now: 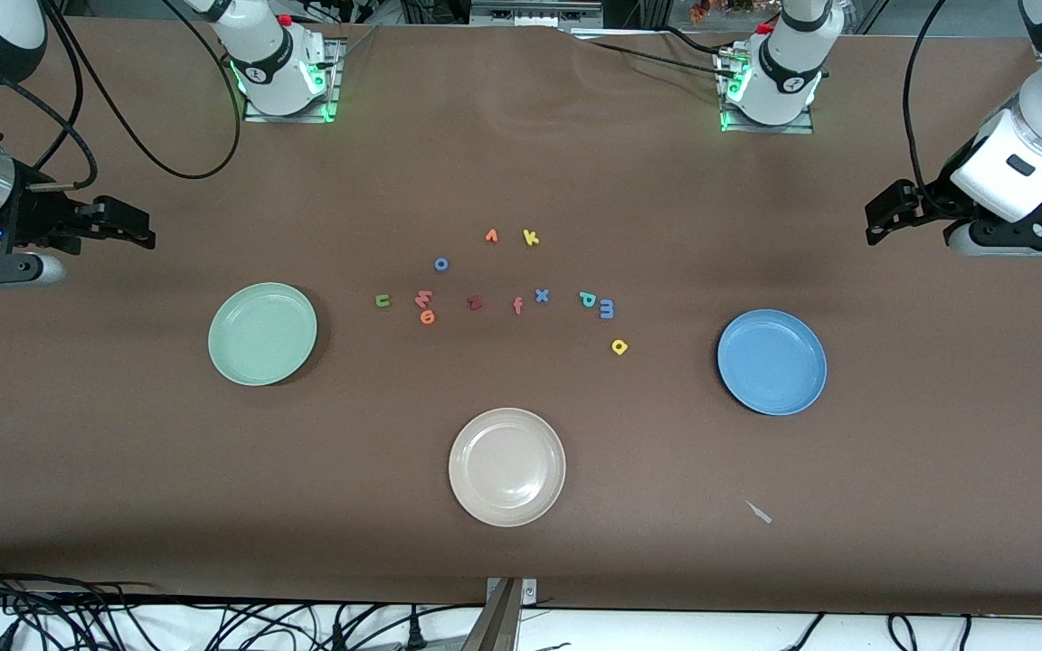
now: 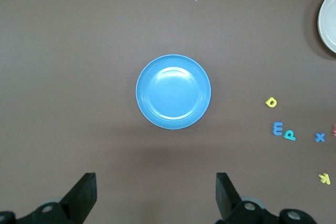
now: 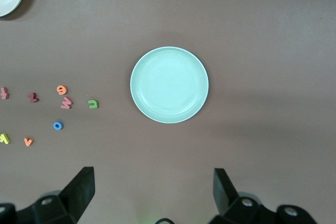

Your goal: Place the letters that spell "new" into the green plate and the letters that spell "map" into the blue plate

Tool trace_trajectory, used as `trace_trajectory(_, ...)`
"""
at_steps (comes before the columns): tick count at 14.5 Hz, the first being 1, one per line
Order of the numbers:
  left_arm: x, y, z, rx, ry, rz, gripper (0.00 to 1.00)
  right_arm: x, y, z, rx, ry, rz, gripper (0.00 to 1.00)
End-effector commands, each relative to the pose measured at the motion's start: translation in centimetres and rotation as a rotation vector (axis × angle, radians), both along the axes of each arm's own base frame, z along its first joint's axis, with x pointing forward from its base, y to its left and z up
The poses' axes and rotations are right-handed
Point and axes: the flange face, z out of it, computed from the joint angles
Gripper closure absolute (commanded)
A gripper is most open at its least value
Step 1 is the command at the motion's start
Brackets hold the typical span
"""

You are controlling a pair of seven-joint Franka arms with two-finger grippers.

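Note:
The green n [image 1: 383, 301], salmon w [image 1: 423, 298] and orange e [image 1: 428, 316] lie together on the table beside the green plate [image 1: 262, 334]. The teal p [image 1: 588, 298], blue m [image 1: 606, 309] and yellow a [image 1: 620, 346] lie nearer the blue plate [image 1: 772, 362]. Both plates hold nothing. My left gripper [image 1: 874, 226] hangs open over bare table at the left arm's end; its wrist view looks down on the blue plate [image 2: 173, 92]. My right gripper [image 1: 137, 231] hangs open at the right arm's end, looking down on the green plate [image 3: 169, 84].
A beige plate [image 1: 506, 467] sits nearest the front camera. Other letters lie among the row: dark red z [image 1: 475, 303], salmon f [image 1: 517, 306], blue x [image 1: 541, 295], blue o [image 1: 441, 264], orange v [image 1: 491, 236], yellow k [image 1: 531, 237]. A small pale scrap [image 1: 760, 513] lies near the blue plate.

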Motion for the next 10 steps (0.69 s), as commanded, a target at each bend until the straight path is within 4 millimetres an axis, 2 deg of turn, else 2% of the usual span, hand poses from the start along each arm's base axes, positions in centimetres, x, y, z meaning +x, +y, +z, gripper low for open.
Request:
trace_trajectory(1,0.03,-0.05,0.38,0.024,0.0,-0.017,0.0,-0.9,0.08,1.79,-0.019,-0.013,-0.021,0.0)
trace_trajectory(10,0.02,-0.14,0.38,0.024,0.0,-0.018,0.0,-0.52,0.7,1.63,-0.041,-0.02,-0.013,0.0)
